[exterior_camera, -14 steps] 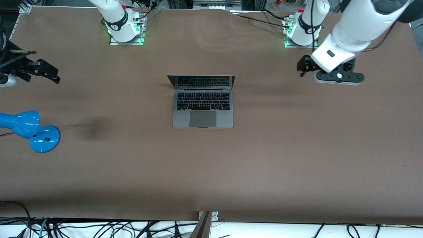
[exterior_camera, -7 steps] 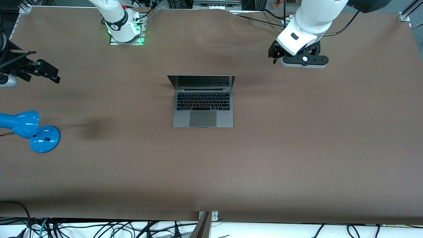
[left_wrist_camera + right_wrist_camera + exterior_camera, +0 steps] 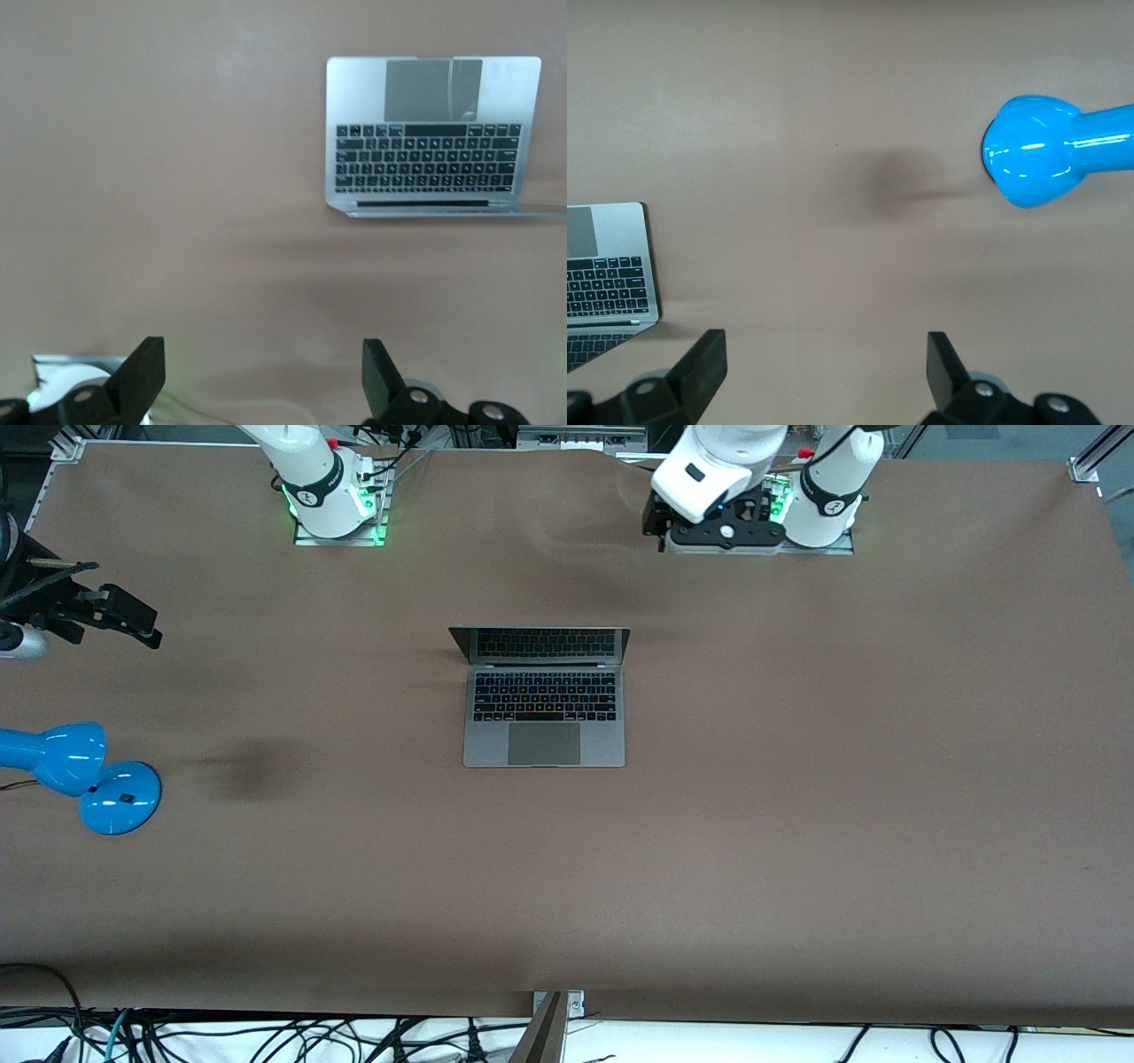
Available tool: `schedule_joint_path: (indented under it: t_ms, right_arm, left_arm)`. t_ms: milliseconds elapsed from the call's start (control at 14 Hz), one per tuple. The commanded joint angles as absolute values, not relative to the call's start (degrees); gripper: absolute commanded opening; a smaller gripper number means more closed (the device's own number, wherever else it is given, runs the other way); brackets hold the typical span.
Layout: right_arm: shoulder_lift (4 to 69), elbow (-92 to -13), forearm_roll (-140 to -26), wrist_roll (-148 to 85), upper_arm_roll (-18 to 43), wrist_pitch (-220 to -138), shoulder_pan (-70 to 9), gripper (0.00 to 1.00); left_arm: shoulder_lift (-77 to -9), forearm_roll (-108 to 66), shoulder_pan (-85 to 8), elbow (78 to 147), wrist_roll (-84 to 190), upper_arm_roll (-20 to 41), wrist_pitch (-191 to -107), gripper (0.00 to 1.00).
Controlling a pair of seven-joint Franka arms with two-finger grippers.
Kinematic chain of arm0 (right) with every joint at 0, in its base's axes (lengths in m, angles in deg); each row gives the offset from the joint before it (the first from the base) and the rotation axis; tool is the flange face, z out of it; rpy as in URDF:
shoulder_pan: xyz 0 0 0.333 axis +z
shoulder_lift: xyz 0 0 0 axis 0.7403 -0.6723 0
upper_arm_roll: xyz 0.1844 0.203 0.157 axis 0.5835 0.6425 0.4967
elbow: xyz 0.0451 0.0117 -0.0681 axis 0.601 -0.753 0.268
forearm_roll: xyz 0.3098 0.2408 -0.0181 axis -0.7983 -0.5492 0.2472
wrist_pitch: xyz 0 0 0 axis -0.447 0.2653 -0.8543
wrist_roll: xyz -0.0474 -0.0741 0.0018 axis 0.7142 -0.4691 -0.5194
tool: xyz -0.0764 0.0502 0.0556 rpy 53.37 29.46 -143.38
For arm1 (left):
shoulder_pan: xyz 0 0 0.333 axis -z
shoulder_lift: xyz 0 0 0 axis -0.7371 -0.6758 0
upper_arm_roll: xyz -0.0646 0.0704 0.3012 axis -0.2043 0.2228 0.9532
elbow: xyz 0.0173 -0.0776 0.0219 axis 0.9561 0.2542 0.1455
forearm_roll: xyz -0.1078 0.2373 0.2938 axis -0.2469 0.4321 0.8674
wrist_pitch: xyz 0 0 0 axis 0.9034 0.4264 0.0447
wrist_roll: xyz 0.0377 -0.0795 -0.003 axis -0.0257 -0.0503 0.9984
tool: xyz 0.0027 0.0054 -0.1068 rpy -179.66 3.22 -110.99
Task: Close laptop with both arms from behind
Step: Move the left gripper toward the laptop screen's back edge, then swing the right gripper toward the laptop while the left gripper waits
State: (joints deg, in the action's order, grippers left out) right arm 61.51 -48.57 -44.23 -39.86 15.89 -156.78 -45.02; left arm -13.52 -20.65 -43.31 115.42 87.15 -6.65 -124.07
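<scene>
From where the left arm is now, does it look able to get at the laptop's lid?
Probably yes. The left gripper hangs open over bare table by its own base, and nothing lies between it and the open laptop. The right gripper waits open above bare table.

We count one laptop (image 3: 544, 696), open on one brown table (image 3: 797, 824), and one blue desk lamp (image 3: 80, 775). We count two white arms, each carrying one gripper: the left gripper (image 3: 660, 524) and the right gripper (image 3: 133, 622).
</scene>
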Motion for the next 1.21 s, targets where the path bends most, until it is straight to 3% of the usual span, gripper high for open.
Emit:
schedule_joint_path:
  t_ms: [0, 500, 714, 857, 1000, 1143]
  right_arm:
    - [62.24, -49.19, -43.85, -39.57, 16.23, -156.48, -45.21, 1.0]
    - [60.4, -49.11, -44.02, -38.43, 16.49, -151.3, -41.88, 1.0]
    - [58.11, -48.93, -43.76, -39.39, 16.49, -142.36, -37.23, 1.0]
    - [56.7, -49.28, -44.63, -39.48, 16.49, -137.59, -34.24, 1.0]
    - [56.7, -51.03, -44.73, -39.57, 16.49, -137.49, -30.55, 1.0]
    - [57.57, -54.88, -46.38, -41.48, 16.67, -138.97, -27.73, 1.0]
  left_arm:
    - [-13.81, -25.01, -43.18, 116.4, 91.91, -8.31, -124.71, 0.99]
    - [-21.54, -30.29, -40.89, 116.22, 94.91, -8.67, -124.27, 0.96]
    - [-22.25, -33.98, -40.8, 115.79, 95.88, -8.67, -124.09, 0.88]
    - [-22.25, -35.31, -40.89, 115.52, 96.4, -8.67, -123.13, 0.73]
    - [-22.25, -35.31, -40.89, 115.26, 97.72, -8.67, -122.78, 0.34]
    - [-22.25, -35.31, -40.89, 114.99, 98.52, -8.67, -122.69, 0.09]
